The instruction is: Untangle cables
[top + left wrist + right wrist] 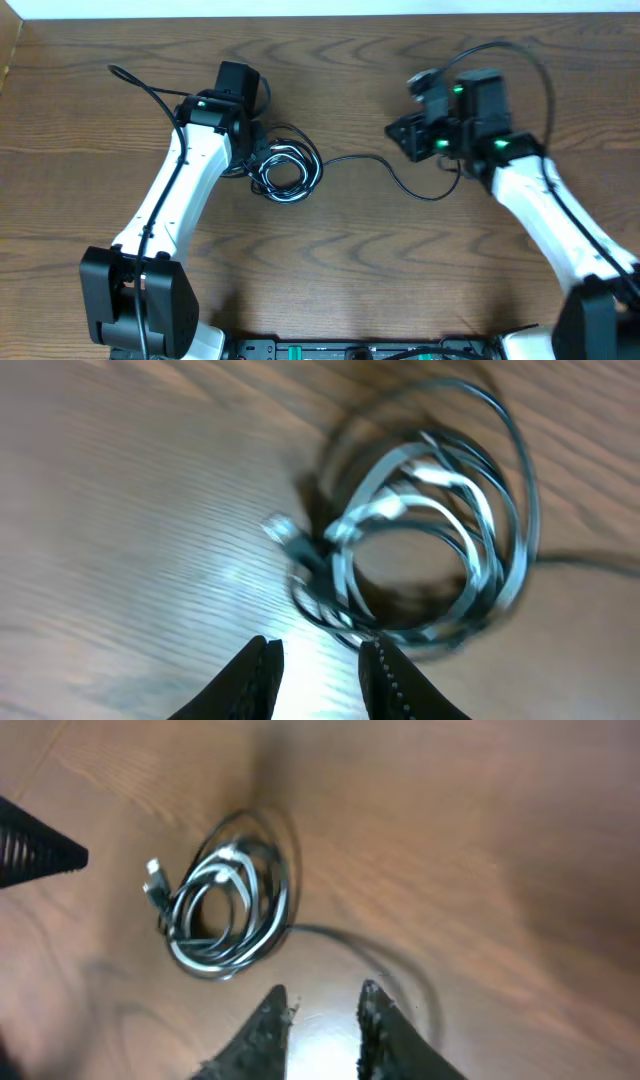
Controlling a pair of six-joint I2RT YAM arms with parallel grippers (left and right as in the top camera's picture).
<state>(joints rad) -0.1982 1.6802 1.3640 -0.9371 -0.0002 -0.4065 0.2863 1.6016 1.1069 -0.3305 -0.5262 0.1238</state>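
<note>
Overhead and wrist views of a two-arm rig at a brown wood-grain surface point(340, 280). The tangled bundle of thin black and white cables point(288, 170) lies in a loose coil on the surface, left of centre, with small pale plug ends showing among the loops in the wrist views. One thin black strand point(400, 180) leaves the coil on its right side and curves across the surface toward the right arm.

The left gripper point(320, 645) hangs high beside the coil; its fingers are parted by a narrow gap with only bare surface between them, and the coil lies well below both fingertips. The right gripper point(323, 988) hangs well apart from the coil, above the loose black strand, fingers likewise slightly parted and holding nothing. Both wrist views are motion-blurred.
</note>
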